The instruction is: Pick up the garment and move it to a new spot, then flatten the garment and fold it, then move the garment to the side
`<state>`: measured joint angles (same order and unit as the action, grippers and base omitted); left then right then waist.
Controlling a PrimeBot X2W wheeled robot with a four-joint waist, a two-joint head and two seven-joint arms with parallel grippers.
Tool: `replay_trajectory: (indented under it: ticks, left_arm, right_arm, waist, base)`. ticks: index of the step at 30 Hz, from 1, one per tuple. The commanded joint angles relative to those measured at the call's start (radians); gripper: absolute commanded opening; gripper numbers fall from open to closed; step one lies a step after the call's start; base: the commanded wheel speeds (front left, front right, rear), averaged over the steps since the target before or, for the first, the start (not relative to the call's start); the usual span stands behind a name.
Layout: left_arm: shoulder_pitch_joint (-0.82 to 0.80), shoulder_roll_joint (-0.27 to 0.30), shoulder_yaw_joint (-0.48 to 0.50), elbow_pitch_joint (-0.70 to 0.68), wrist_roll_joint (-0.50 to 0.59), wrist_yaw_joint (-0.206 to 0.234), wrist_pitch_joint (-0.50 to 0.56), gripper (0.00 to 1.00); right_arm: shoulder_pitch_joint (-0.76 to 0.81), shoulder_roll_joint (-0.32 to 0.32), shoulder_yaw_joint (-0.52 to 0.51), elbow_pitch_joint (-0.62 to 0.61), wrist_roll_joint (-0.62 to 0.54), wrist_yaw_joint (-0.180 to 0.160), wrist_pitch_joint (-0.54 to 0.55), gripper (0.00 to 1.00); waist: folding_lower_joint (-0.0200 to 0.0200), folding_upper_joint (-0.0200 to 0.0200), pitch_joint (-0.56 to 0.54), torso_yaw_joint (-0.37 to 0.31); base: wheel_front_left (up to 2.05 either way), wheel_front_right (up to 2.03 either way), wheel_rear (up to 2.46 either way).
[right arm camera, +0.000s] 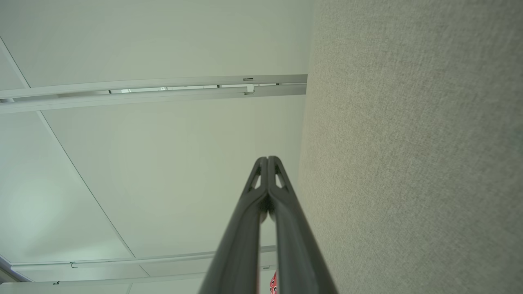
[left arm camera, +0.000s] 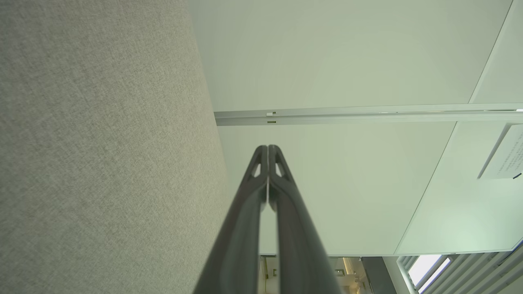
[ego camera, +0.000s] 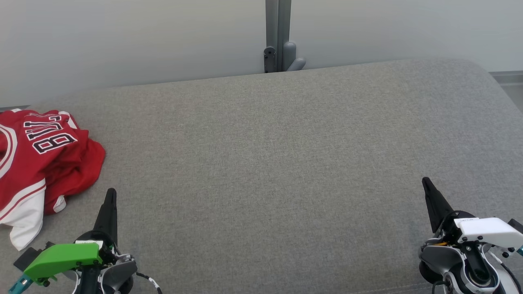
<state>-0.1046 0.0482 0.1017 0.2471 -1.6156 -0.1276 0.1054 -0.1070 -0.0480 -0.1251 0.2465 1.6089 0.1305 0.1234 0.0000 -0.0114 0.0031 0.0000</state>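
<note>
Jersey of crumpled red-and-white cloth (ego camera: 41, 159) lies at 10 o'clock from the left gripper (ego camera: 110, 192), closed and empty like the farther right gripper (ego camera: 425, 181).

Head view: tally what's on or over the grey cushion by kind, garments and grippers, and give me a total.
Garments: 1, the red jersey, crumpled at the left edge.
Grippers: 2, the left gripper and the right gripper, both shut.
Total: 3

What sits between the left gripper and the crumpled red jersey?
Nothing: in the head view, a stretch of bare grey woven fabric surface separates the left gripper from the crumpled red-and-white jersey.
</note>
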Motion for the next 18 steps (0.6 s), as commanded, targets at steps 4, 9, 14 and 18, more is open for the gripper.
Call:
replay_trajectory:
  ticks: [4, 9, 14, 18]
  left_arm:
    - [-0.015, 0.004, 0.001, 0.000, 0.004, -0.007, 0.001, 0.00]
    - [-0.015, 0.004, 0.001, 0.000, 0.004, -0.007, 0.001, 0.00]
    - [-0.015, 0.004, 0.001, 0.000, 0.004, -0.007, 0.001, 0.00]
    - [0.000, 0.000, 0.000, 0.000, 0.000, 0.000, 0.000, 1.00]
  right_arm:
    - [-0.005, -0.005, -0.001, -0.001, 0.005, 0.000, 0.003, 0.00]
    - [-0.005, -0.005, -0.001, -0.001, 0.005, 0.000, 0.003, 0.00]
    - [-0.005, -0.005, -0.001, -0.001, 0.005, 0.000, 0.003, 0.00]
    - [0.000, 0.000, 0.000, 0.000, 0.000, 0.000, 0.000, 1.00]
  waist:
    - [0.0000, 0.0114, 0.000, 0.000]
    - [0.0000, 0.0114, 0.000, 0.000]
    - [0.0000, 0.0114, 0.000, 0.000]
    - [0.0000, 0.0000, 0.000, 0.000]
  base:
    - [0.00, 0.00, 0.00]
    - [0.00, 0.00, 0.00]
    - [0.00, 0.00, 0.00]
    - [0.00, 0.00, 0.00]
